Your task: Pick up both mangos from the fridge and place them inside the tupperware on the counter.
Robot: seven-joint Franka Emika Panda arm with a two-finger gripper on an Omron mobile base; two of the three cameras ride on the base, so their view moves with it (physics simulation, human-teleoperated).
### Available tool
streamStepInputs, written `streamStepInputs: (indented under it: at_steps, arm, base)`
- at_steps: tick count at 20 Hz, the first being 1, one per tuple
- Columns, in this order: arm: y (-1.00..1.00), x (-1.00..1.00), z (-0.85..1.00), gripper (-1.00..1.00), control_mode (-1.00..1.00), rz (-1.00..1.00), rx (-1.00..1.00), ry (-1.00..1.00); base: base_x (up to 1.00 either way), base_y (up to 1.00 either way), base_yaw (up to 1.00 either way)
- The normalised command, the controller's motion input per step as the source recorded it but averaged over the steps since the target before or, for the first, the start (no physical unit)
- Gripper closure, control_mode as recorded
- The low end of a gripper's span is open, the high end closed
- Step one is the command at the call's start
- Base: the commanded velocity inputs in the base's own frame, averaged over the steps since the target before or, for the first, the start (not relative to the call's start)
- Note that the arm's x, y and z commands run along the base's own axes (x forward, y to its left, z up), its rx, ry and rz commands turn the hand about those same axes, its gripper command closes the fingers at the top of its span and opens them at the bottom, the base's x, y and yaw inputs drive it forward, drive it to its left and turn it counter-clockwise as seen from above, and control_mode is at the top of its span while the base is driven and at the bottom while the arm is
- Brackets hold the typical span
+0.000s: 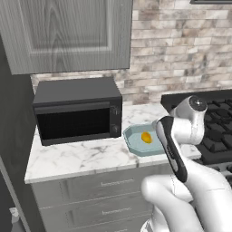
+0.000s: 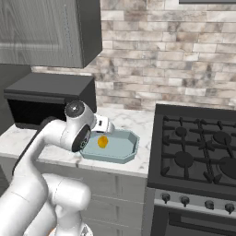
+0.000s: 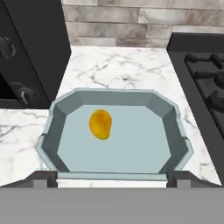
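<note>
One mango (image 3: 100,124) lies loose inside the tupperware (image 3: 175,131), just ahead of the gripper (image 3: 112,177) and a little to its left, long axis running roughly away from the fingertips. The jaws stand spread wide with nothing between them, hovering near the tray's closest rim. The arm reaches forward over the counter (image 1: 81,156), hand tilted downward, microwave (image 1: 77,113) to its left.
</note>
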Motion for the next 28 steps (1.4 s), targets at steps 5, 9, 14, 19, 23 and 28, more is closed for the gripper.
streamStepInputs:
  at_steps: [5, 9, 14, 19, 23, 28]
  arm:
    - [0.23, -1.00, 0.88, -1.00, -1.00, 0.15, -0.05, -0.10]
    - [0.39, -0.98, 0.61, -1.00, -1.00, 0.21, -0.06, -0.05]
    - [0.27, -0.88, 0.49, -1.00, -1.00, 0.17, -0.04, 0.02]
    - [0.02, -0.14, 0.09, -1.00, 1.00, 0.01, 0.00, 0.09]
    - [0.00, 0.00, 0.00, -1.00, 1.00, 0.00, 0.00, 0.00]
    - [0.00, 0.00, 0.00, -1.00, 1.00, 0.00, 0.00, 0.00]
  base:
    - [0.00, 0.00, 0.00]
    - [0.00, 0.00, 0.00]
    - [0.00, 0.00, 0.00]
    - [-0.43, 0.00, 0.00]
    - [-1.00, 0.00, 0.00]
    - [-1.00, 0.01, 0.00]
